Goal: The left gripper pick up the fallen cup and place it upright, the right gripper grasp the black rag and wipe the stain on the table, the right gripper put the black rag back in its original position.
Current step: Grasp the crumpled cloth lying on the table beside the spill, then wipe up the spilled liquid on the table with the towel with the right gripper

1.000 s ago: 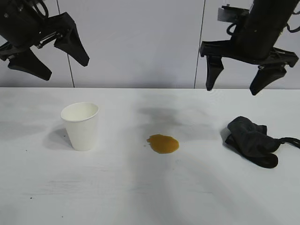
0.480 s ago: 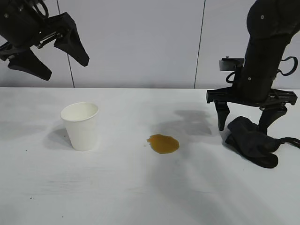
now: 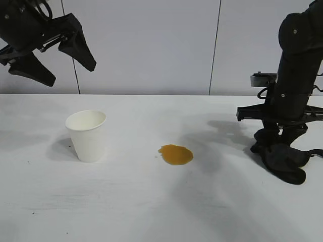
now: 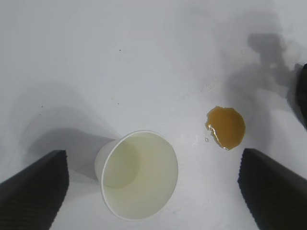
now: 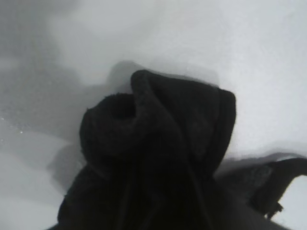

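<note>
The white cup [image 3: 87, 135] stands upright on the left of the table [image 3: 151, 206]. My left gripper [image 3: 70, 75] hangs open and empty high above it; in the left wrist view the cup [image 4: 139, 181] sits below, between the two spread fingers [image 4: 33, 189]. The amber stain [image 3: 175, 154] lies mid-table and also shows in the left wrist view [image 4: 226, 126]. My right gripper [image 3: 280, 141] is down on the black rag [image 3: 286, 160] at the right, its fingers closed into the cloth. The rag [image 5: 158, 158] fills the right wrist view and hides the fingertips.
The rag's loop strap [image 3: 315, 152] trails toward the table's right edge. A grey panelled wall [image 3: 151, 45] stands behind the table.
My right gripper came down from high above onto the black rag and its fingers narrowed onto it; the rag bunched and shifted slightly right. The left gripper, cup and stain have not moved.
</note>
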